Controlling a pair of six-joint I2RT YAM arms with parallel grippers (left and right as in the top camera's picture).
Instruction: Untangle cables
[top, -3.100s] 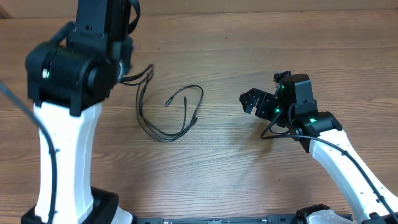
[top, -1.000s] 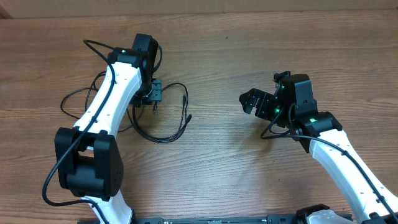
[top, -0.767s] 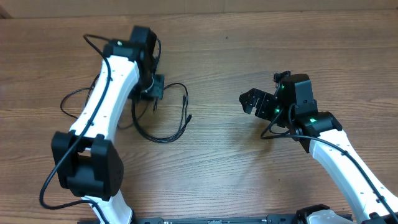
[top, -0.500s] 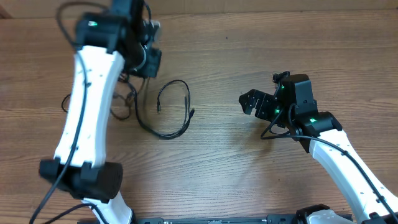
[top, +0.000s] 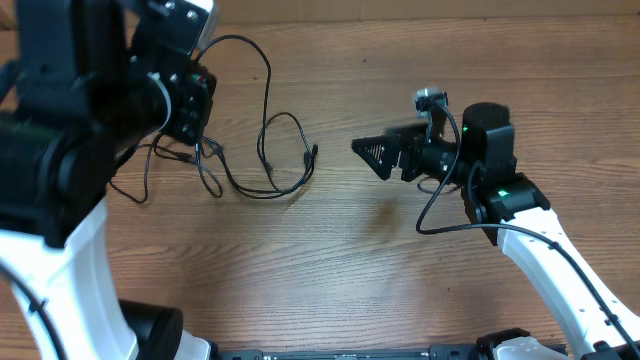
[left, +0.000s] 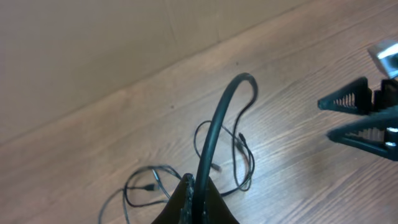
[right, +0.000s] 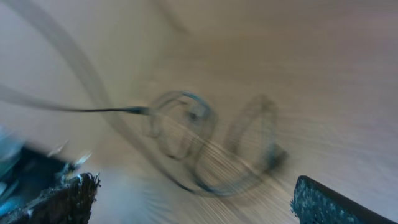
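Observation:
Thin black cables (top: 270, 165) lie in loose loops on the wooden table left of centre, with a small plug (top: 313, 152) at one end. My left gripper (top: 195, 112) is raised high and shut on one cable strand (top: 262, 70), which arcs up and drops back into the loops. In the left wrist view the jaws (left: 198, 188) pinch that strand (left: 214, 124) above the loops (left: 227, 158). My right gripper (top: 372, 158) is open and empty, just right of the loops and pointing at them. The right wrist view is blurred, with the jaws (right: 193, 190) wide and the cables (right: 205, 143) ahead.
More cable loops (top: 150, 175) lie under the left arm at the table's left. The light wall (left: 93, 50) borders the table's far edge. Thicker arm wires (top: 440, 200) hang by the right wrist.
My left arm has risen towards the camera with a cable strand, pulling it up and reshaping the loops. My right gripper has swung left towards the cables.

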